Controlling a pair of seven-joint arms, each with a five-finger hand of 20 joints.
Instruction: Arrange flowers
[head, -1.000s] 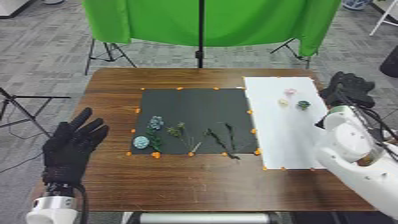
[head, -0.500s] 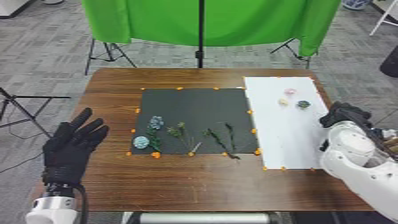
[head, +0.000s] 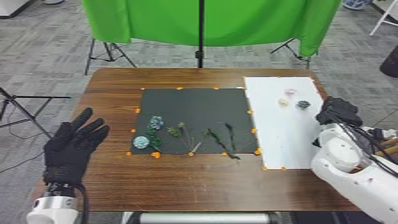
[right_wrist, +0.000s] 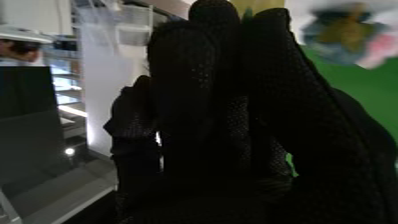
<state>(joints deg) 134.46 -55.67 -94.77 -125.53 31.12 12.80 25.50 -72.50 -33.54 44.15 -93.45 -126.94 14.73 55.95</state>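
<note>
We have three small blooms grouped on the white sheet (head: 275, 135) at the desk's (head: 204, 182) 3 o'clock side: the pink flower (head: 290, 92), the cream flower (head: 283, 102) close by at its 7 o'clock, and the dark flower (head: 303, 104) at its 5 o'clock. Our right hand (head: 339, 111) is at the sheet's edge, fingers curled and close together, the dark flower between its 9 and 10 o'clock. Our left hand (head: 75, 150) waits over the desk's 8 o'clock side, fingers spread.

We judge the step in hand to be settling this cluster, or clearing it for the next stem. To do it well, we should lift the glove over the petals, part thumb and fingers before lowering, and take any flower low at its base; a sideways sweep could scatter all three.

The head view gives us the layout: on the black sheet (head: 191, 102), the blue ball (head: 140, 142) at 8 o'clock, the blue spray (head: 156, 122) at 9, the budded stems (head: 181, 131) near 7 and the dark sprigs (head: 216, 137) at 5. The right wrist view gives us the closeness of the fingers and, beyond them, pink petals (right_wrist: 384, 46) touching a grey-blue bloom (right_wrist: 320, 35), probably the dark flower.
</note>
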